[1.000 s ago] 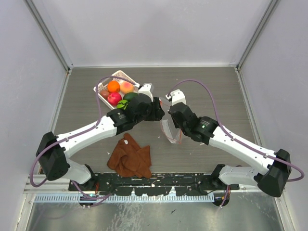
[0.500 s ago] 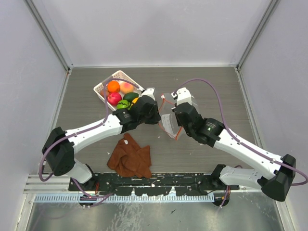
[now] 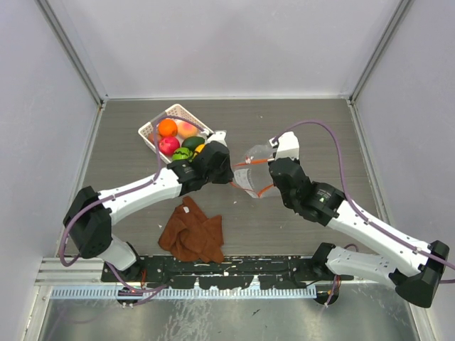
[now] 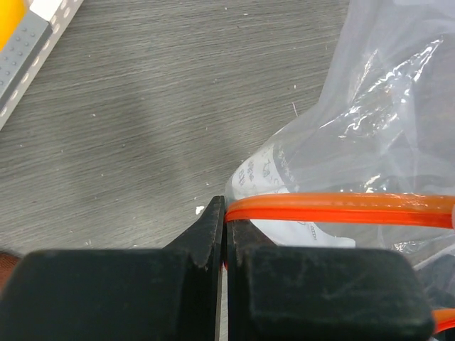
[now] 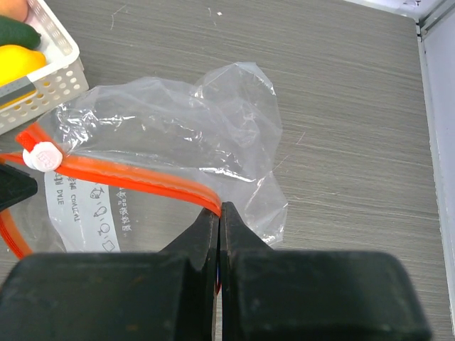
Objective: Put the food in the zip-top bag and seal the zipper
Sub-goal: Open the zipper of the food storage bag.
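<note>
Top view: zip-top bag (image 3: 249, 177) held up beside the basket (image 3: 144, 133) of food (image 3: 168, 128).
Left wrist: left gripper (image 4: 224, 207) squeezed tight on the zipper (image 4: 341, 208).
Right wrist: right gripper (image 5: 219, 210) squeezed on it too, likely to pull the bag open.

The only lettering is showing on the zip-top bag (image 5: 213, 121). A white panel (image 5: 92, 217) printed on the clear plastic is sitting at about seven o'clock in the right wrist view, just under the zipper (image 5: 135, 177). Its small dark print is running sideways. One word is looking like "CONTA…", and the characters beside it are too small to make out. In the left wrist view the same panel is appearing near centre, its print blurred and unreadable. In the top view nothing is reading at all.
</note>
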Tool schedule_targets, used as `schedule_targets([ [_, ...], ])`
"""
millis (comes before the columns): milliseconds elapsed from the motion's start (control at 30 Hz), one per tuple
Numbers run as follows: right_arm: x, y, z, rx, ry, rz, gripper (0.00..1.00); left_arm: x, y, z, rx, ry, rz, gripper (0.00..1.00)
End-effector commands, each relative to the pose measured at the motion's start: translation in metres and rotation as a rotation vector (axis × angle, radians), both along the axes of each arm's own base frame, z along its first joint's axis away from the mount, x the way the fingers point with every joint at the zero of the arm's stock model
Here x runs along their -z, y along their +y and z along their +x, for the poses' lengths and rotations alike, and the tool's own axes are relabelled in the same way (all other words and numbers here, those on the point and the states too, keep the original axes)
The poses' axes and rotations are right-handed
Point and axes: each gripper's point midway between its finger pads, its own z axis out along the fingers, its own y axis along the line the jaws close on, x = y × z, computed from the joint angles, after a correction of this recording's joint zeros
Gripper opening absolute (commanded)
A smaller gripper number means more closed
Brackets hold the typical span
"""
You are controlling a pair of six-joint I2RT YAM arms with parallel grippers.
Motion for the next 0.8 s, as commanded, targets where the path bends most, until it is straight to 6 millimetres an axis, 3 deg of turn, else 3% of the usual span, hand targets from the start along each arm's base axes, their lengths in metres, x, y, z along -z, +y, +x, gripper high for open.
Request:
schedule_targets([
  [0, -0.011, -0.002, 0.006, 0.039, -0.049, 0.024, 0.0, 0.004, 0.013, 0.008, -0.024, -0.002, 0.053, 0.03],
  [100, -0.003, 0.008, 0.011, 0.015, -0.036, 0.017, 0.0, -0.004, 0.008, 0.008, 0.011, -0.017, 0.05, 0.19],
  [300, 0.005, 0.019, 0.022, 0.022, -0.021, -0.022, 0.0, -0.029, 0.025, 0.013, 0.004, -0.053, 0.057, 0.44],
  [500, 0.016, 0.027, 0.03, 0.025, 0.005, -0.054, 0.0, -0.055, 0.075, 0.015, -0.052, -0.085, 0.174, 0.66],
  [633, 0.021, 0.031, 0.034, 0.032, 0.006, -0.058, 0.0, -0.056, 0.112, 0.025, -0.13, -0.069, 0.226, 0.77],
  [767, 0.021, 0.032, 0.037, 0.048, 0.005, -0.063, 0.0, -0.055, 0.135, 0.04, -0.189, -0.059, 0.241, 0.84],
])
